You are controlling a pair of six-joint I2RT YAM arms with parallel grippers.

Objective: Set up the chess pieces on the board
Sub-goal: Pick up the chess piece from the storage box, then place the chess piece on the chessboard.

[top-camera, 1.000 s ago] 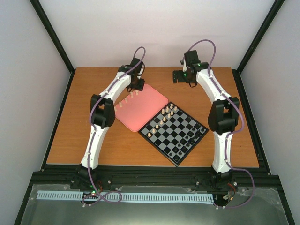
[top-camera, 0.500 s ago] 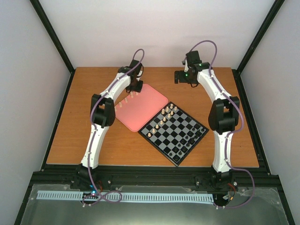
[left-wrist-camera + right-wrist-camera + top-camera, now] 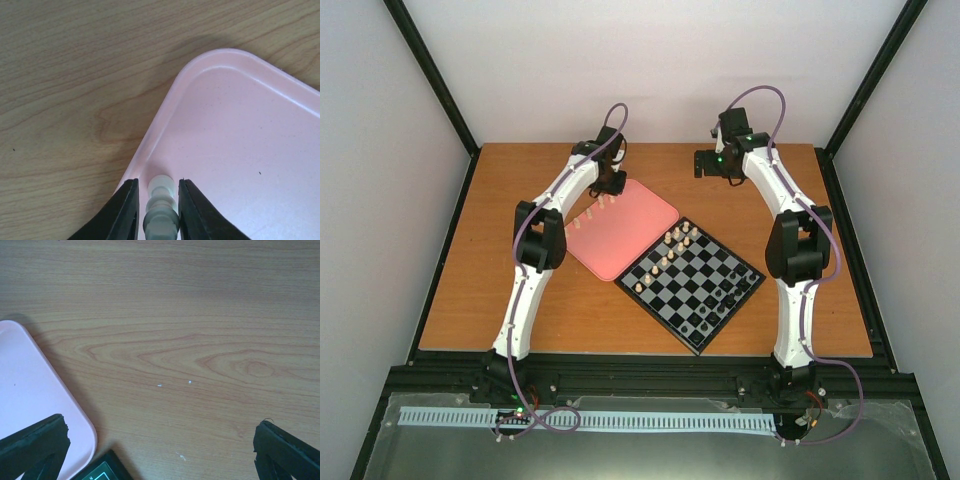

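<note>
A cream chess piece [image 3: 161, 200] stands just inside the far corner of the pink tray [image 3: 240, 140]. My left gripper [image 3: 157, 181] straddles it with the jaws narrowed. The right finger touches the piece and a sliver of gap shows at the left finger. From above, the left gripper [image 3: 610, 186] sits at the tray's far corner [image 3: 620, 235], beside a short row of cream pieces [image 3: 600, 208]. The board [image 3: 692, 283] lies right of the tray with several cream pieces [image 3: 672, 243] on its far-left side. My right gripper [image 3: 705, 165] hovers wide open over bare wood [image 3: 160, 440].
Several small black pieces [image 3: 720, 300] stand along the board's near-right side. In the right wrist view the tray's rim [image 3: 30, 390] and the board's black corner [image 3: 102, 470] lie at lower left. Black frame posts border the wooden table [image 3: 500, 260].
The left gripper's jaws have narrowed round the cream piece at the tray's far corner. The right arm has shifted only slightly.
</note>
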